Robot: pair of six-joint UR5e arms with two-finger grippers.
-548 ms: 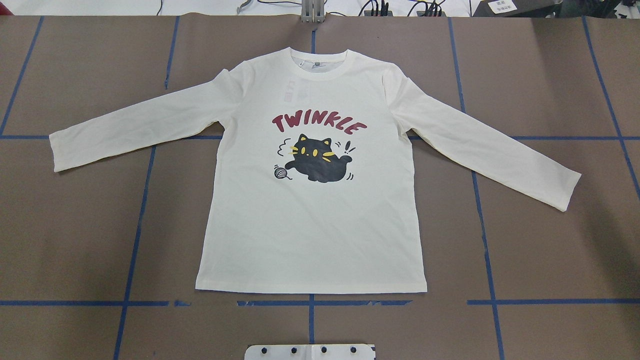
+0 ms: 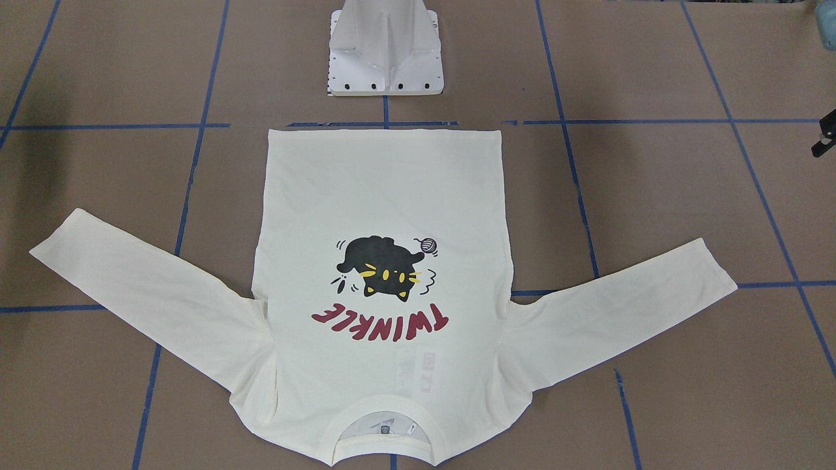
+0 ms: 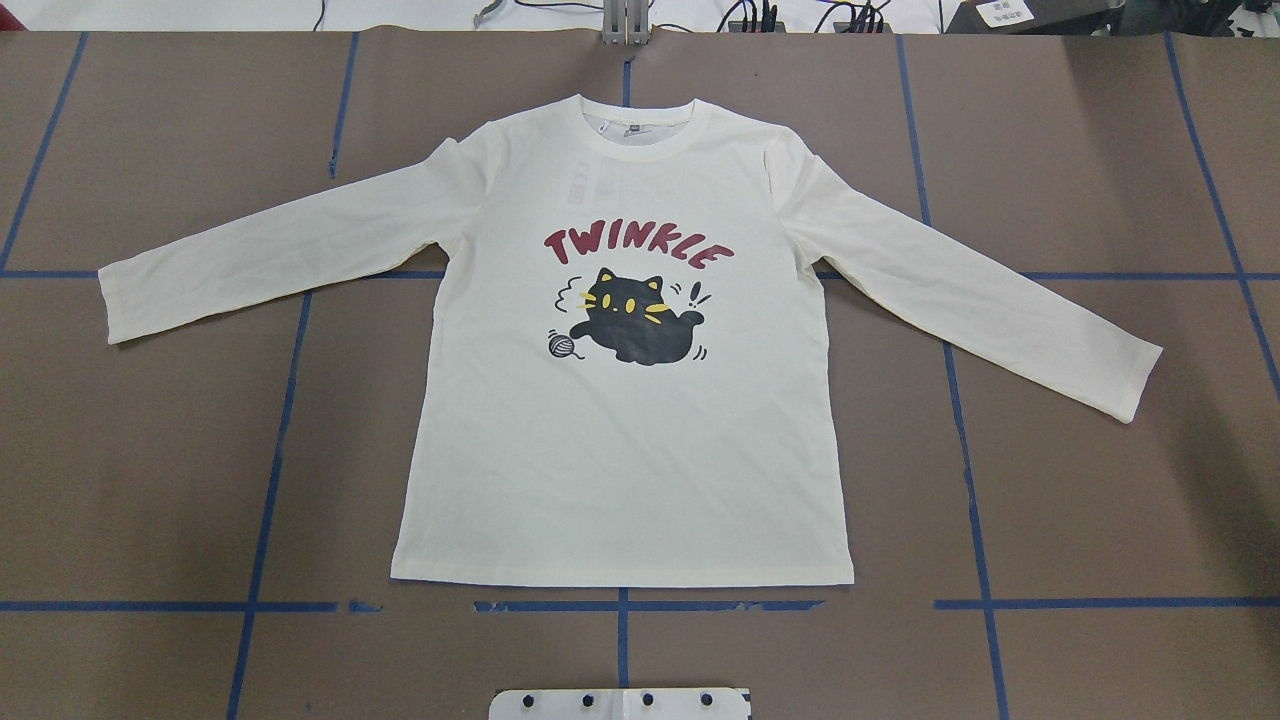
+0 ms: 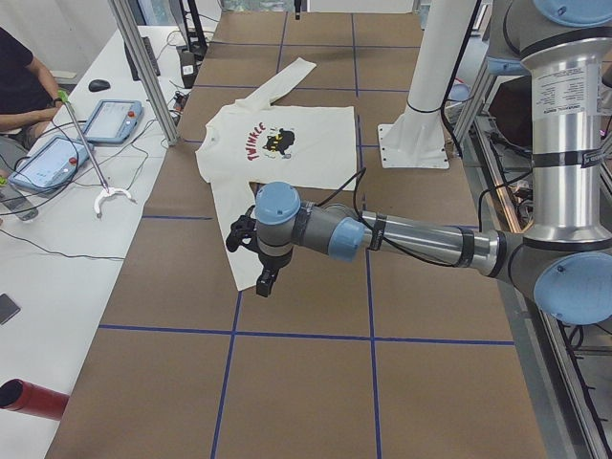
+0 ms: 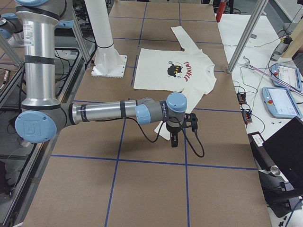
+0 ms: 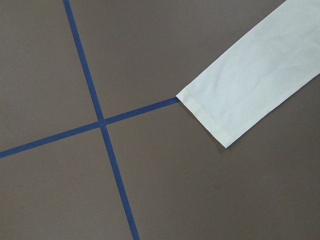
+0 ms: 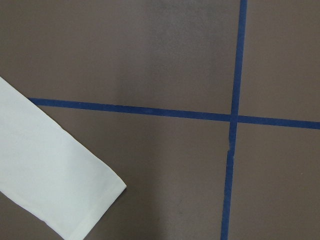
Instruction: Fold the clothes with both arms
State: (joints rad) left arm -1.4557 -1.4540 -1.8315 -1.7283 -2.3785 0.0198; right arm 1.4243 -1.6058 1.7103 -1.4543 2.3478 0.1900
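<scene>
Front: shirt (image 2: 385, 196) lies flat on table (image 2: 653, 196), print up, hem toward base (image 2: 385, 59), unfolded, so I'd say the first fold is pending. Print reads "TWINKLE"; neck label unreadable.
Overhead: no arms in frame.
Sides: left gripper (image 4: 266, 285) and right gripper (image 5: 173, 141) hang above table; can't tell if spread or pressed together.
Wrists: left cuff (image 6: 210, 120), right cuff (image 7: 95, 200).
Next: descend, pinch right cuff, fold right sleeve inward.

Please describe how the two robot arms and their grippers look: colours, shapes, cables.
Both the left arm and the right arm are silver tubes with grey joints and light blue caps. Each upright tube bears a printed label. The left gripper and right gripper are black, with black cables.
</scene>
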